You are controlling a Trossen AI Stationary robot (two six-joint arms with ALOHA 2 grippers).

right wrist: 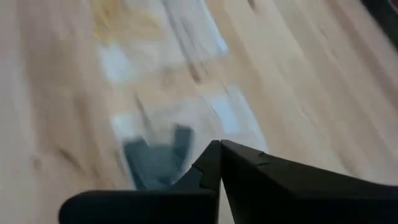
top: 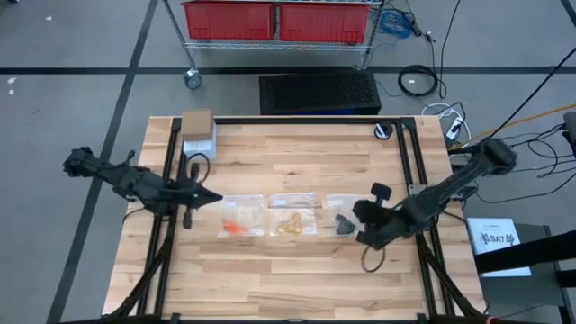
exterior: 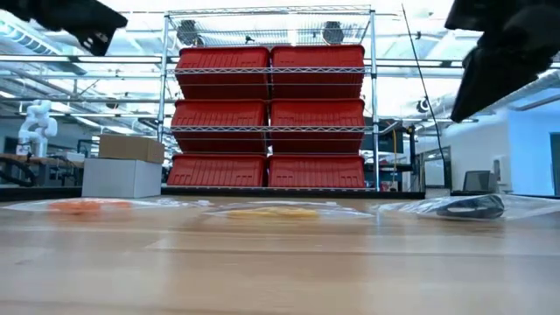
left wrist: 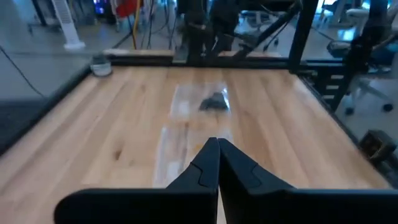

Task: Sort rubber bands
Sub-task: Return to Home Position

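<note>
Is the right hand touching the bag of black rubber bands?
Apart. Low view shows the right hand high above the bag of black rubber bands, air between.

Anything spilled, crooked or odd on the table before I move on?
Nothing stands out. Three clear bags lie in a row, holding orange rubber bands, tan rubber bands and black rubber bands separately; none show loose. The left gripper and right gripper hang shut and empty at the row's ends.

The orange rubber bands, tan rubber bands and black rubber bands are seen from above only as small coloured heaps; single loops cannot be counted. In the low view the left arm and right arm are cut off by the picture's top edge.
</note>
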